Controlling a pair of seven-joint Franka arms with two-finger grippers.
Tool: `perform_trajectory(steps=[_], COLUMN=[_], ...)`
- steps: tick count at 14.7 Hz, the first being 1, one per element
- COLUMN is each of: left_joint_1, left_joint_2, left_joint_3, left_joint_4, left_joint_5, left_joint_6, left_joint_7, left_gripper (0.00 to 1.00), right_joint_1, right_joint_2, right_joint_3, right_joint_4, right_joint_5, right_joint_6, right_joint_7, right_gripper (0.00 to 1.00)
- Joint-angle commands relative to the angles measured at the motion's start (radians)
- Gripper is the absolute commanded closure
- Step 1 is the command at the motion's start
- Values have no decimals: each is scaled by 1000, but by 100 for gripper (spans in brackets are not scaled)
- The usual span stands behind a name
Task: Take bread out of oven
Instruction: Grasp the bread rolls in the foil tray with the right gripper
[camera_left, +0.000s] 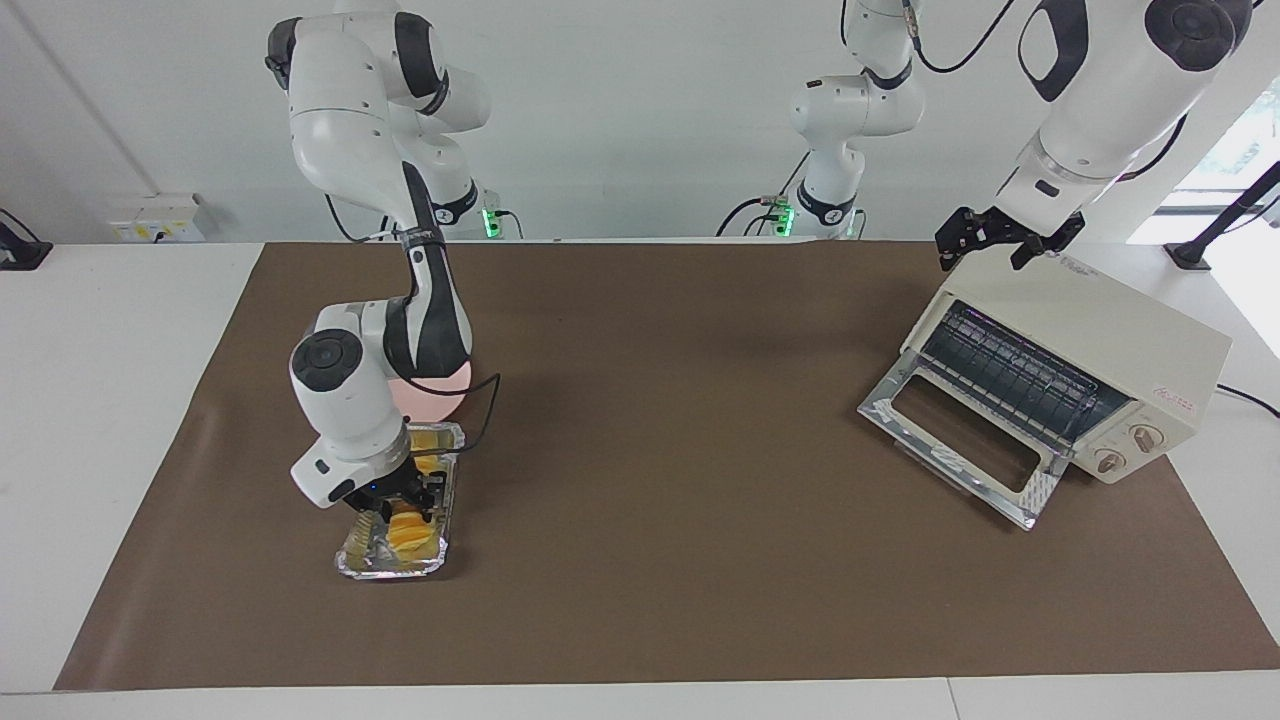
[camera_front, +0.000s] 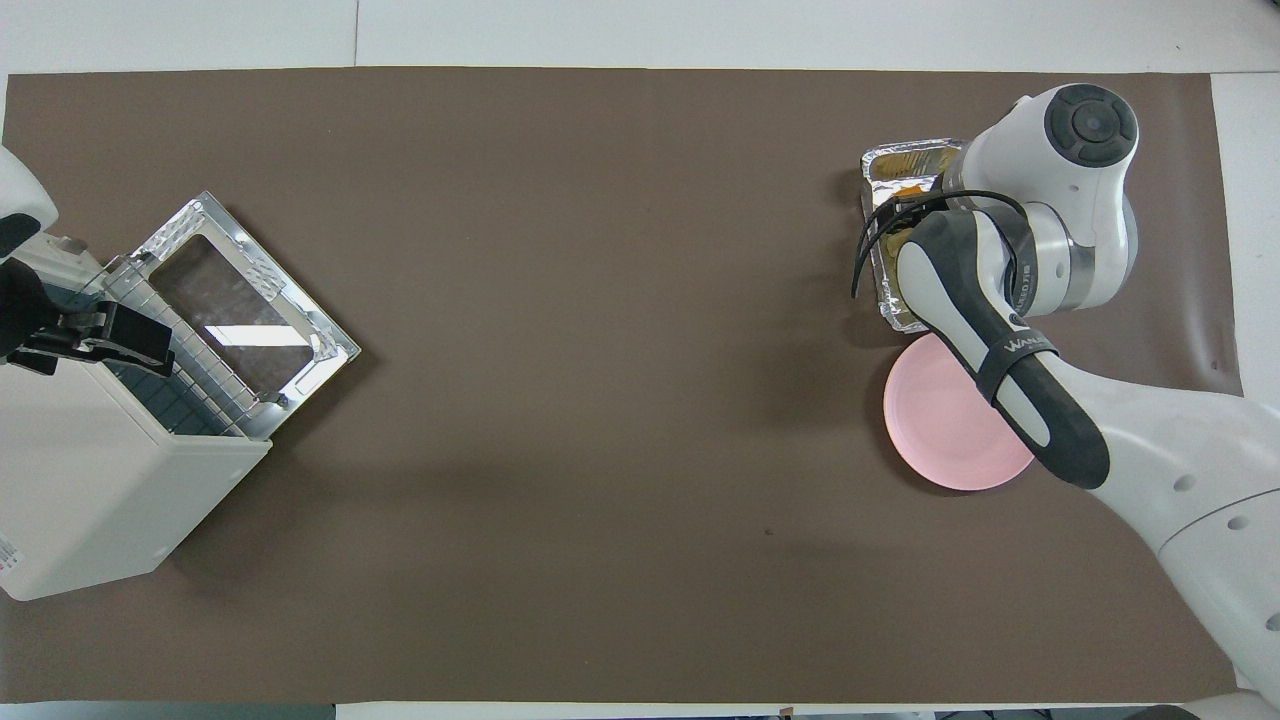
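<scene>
Facing view shows me the foil tray (camera_left: 392, 550) holding the bread (camera_left: 408, 526), just beside the pink plate (camera_front: 945, 440), at the right arm's end. My right gripper (camera_left: 393, 503) is down in the tray around the bread; grip unclear. The oven (camera_left: 1085, 370) stands open and bare, my left gripper (camera_left: 985, 240) waiting wide above it.
</scene>
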Motion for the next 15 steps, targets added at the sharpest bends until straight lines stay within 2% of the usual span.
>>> perform_trajectory(steps=[1, 3, 6, 11, 13, 15], left_joint_1=[11, 11, 11, 11, 11, 11], left_joint_2=[-21, -21, -21, -22, -21, -21], left_joint_3=[-4, -4, -4, -4, -4, -4], left_joint_4=[-17, -17, -17, -17, -17, -17], left_joint_5=[-7, -7, -7, -7, -7, -7], left_joint_6=[15, 15, 15, 15, 15, 15], left_joint_7=[3, 3, 3, 3, 3, 3], left_gripper=[0, 0, 0, 0, 0, 0], right_joint_1=[-12, -14, -14, -9, -9, -9], right_joint_2=[-15, -18, -22, -163, -270, -411], right_joint_3=[10, 10, 13, 18, 18, 18], right_joint_4=[-22, -13, 55, 52, -32, -193], right_joint_5=[-7, -9, -9, -3, 2, 42], right_joint_6=[7, -11, -140, -341, -395, -386], right_joint_7=[17, 13, 5, 3, 6, 10], right_gripper=[100, 100, 100, 100, 100, 100])
